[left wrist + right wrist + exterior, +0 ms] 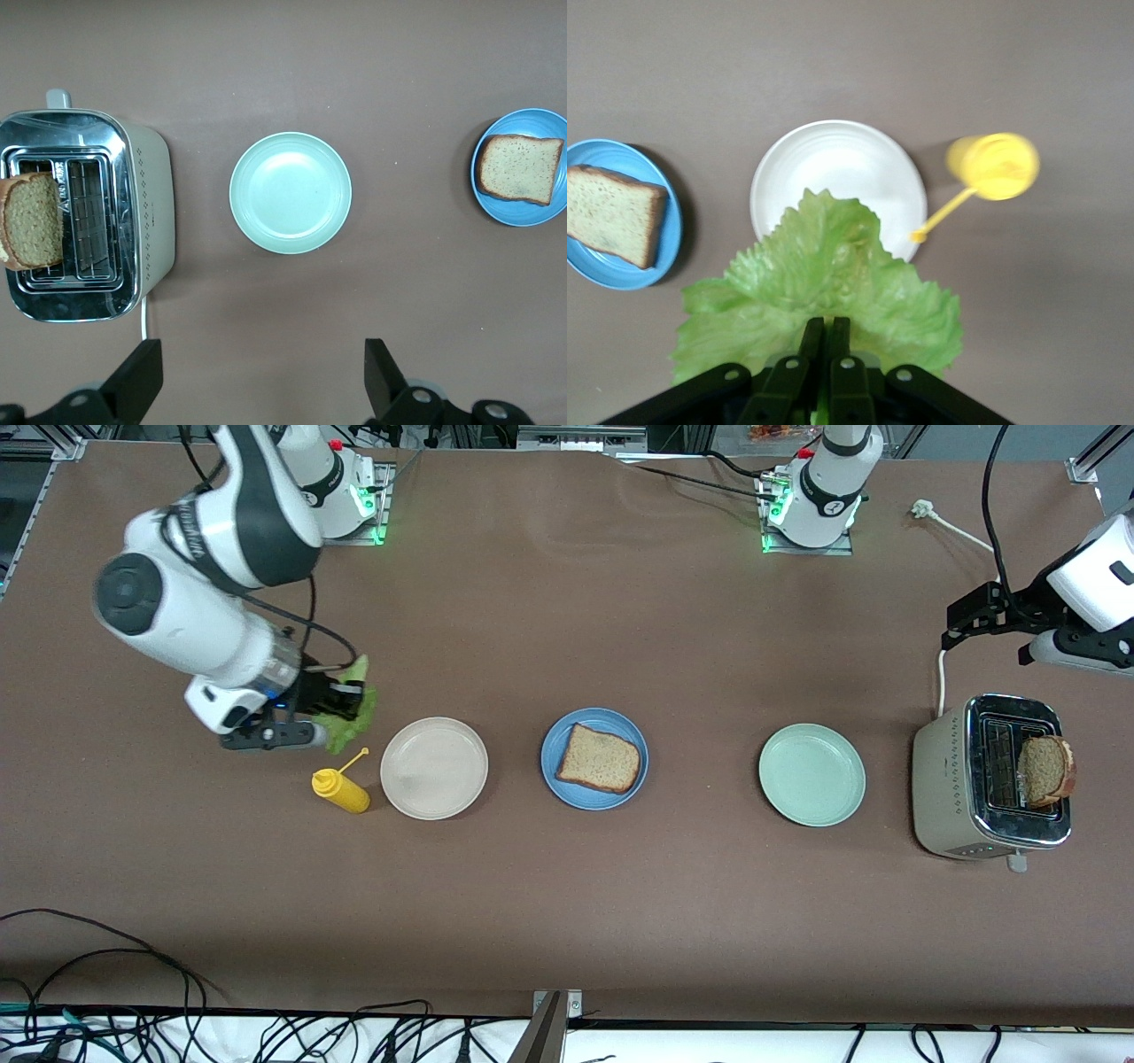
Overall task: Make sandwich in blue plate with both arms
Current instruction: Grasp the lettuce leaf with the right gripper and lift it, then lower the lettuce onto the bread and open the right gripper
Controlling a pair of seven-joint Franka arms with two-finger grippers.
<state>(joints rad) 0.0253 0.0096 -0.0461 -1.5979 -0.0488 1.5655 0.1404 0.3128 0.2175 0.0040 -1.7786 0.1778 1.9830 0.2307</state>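
right tool point(825, 335) grips lettuce leaf point(824, 283) | left tool point(257, 376) open, waiting

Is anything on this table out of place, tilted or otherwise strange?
One thing: the bread slice in the toaster leans askew and sticks well out of its slot. Otherwise the yellow squeeze bottle stands beside the beige plate, apart from it. Nothing looks spilled or damaged.
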